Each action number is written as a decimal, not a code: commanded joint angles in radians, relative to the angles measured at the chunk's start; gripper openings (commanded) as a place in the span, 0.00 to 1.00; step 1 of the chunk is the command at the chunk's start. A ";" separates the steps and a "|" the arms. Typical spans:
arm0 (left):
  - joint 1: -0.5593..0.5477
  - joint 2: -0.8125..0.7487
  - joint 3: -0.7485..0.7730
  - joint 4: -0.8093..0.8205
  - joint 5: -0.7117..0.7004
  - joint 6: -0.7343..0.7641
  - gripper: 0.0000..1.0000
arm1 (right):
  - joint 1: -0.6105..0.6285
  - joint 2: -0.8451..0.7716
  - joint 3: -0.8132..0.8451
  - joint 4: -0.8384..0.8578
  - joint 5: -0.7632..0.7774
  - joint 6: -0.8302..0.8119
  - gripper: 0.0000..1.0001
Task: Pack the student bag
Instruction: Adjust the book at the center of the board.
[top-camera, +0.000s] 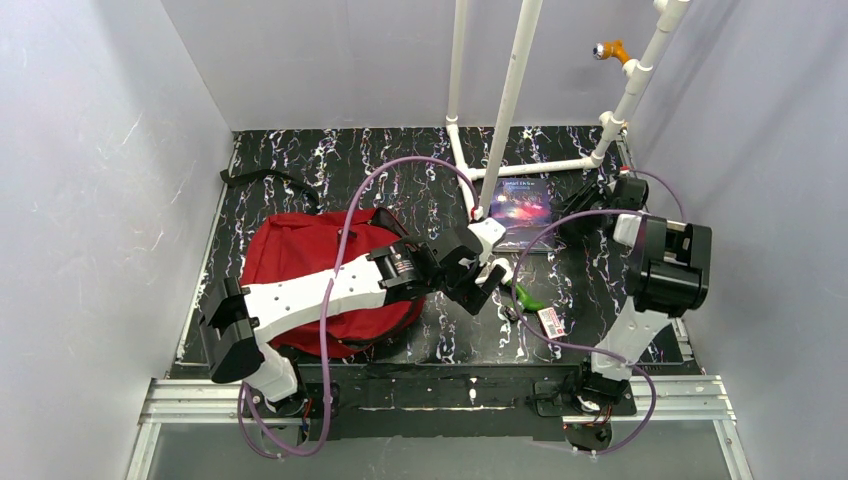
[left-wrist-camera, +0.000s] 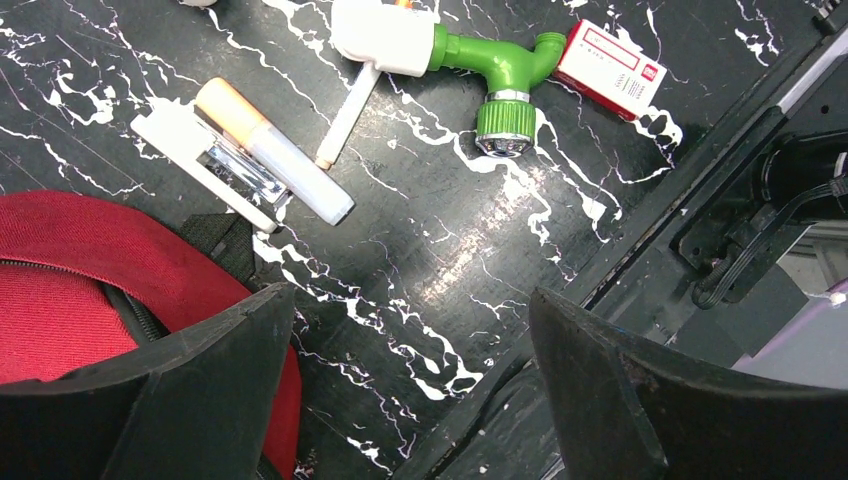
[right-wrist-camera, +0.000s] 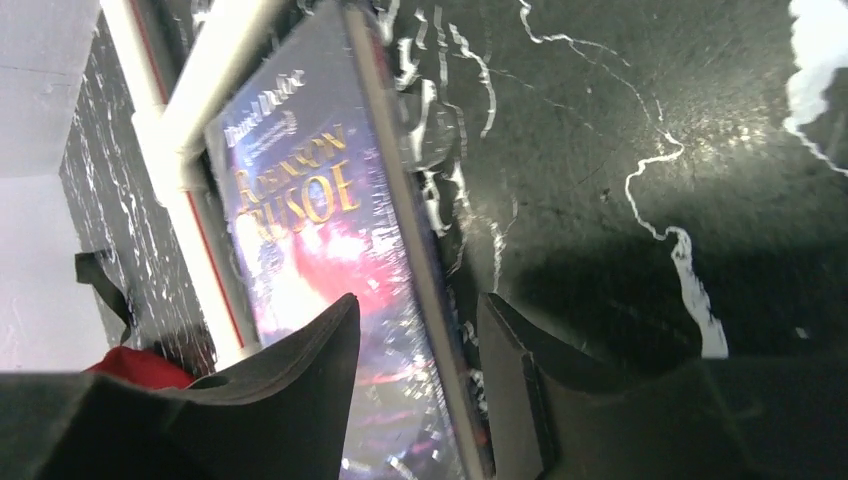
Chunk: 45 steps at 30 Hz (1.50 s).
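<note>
Black, white-veined tabletop (top-camera: 400, 170); pale grey walls (top-camera: 100, 150). Red student bag (top-camera: 290, 255) at left, beneath left arm (top-camera: 320, 290). Legible on book (right-wrist-camera: 300, 230): "Robinson Crusoe". Jaws of left gripper (left-wrist-camera: 410, 300) wide apart, empty; of right gripper (right-wrist-camera: 420, 305) parted astride book edge.

The top view is evenly bright, with only soft shadows. In the left wrist view a patch of glare lies on the glossy black table (left-wrist-camera: 480, 250). The right wrist view is dimmer: the book (right-wrist-camera: 300, 200) cover reflects light and looks blurred, and the right gripper (right-wrist-camera: 418, 310) is dark.

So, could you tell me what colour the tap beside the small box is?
The tap is bright green; the left wrist view shows it best.
</note>
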 joint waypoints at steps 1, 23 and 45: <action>0.007 -0.065 -0.015 -0.019 -0.016 -0.017 0.86 | -0.001 0.128 0.045 0.115 -0.107 0.058 0.51; 0.044 -0.065 -0.053 -0.001 0.012 -0.039 0.86 | 0.009 0.119 -0.016 0.350 -0.283 0.272 0.13; 0.146 0.226 -0.091 0.480 0.145 -0.262 0.80 | 0.016 -0.118 -0.069 -0.159 -0.046 -0.035 0.38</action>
